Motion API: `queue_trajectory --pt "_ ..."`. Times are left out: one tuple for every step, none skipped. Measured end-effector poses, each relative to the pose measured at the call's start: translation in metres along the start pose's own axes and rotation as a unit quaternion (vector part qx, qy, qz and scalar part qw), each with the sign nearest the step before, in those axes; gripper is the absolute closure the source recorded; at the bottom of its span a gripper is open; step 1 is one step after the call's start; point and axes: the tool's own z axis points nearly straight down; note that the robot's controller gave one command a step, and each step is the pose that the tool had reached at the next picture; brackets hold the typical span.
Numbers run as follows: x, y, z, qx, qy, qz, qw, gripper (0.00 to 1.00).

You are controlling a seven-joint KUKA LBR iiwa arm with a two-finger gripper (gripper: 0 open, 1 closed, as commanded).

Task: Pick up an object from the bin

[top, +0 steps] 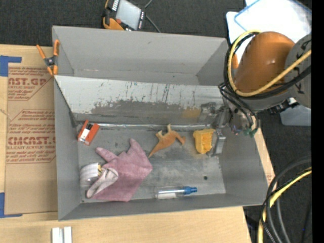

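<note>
My gripper [220,144] hangs low at the right side of the bin, right beside a yellow sponge-like chunk [203,141] that lies against its left flank. Whether the chunk is gripped I cannot make out. Left of the chunk, an orange toy animal [164,140] with thin limbs lies on the bin floor.
A pink cloth [127,170] is spread at the lower left, with a white tape roll [89,173] at its left edge. A small orange-red box [88,133] leans at the far left. A clear tube with a blue cap [176,191] lies along the front wall.
</note>
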Motion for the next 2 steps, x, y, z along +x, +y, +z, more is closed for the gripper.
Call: queue_trajectory --pt "-0.002 0.000 -0.005 0.000 -0.0039 -0.001 1.0000 0.00" --pt "-0.026 -0.081 0.132 0.000 -0.0058 0.089 0.9960 0.00"
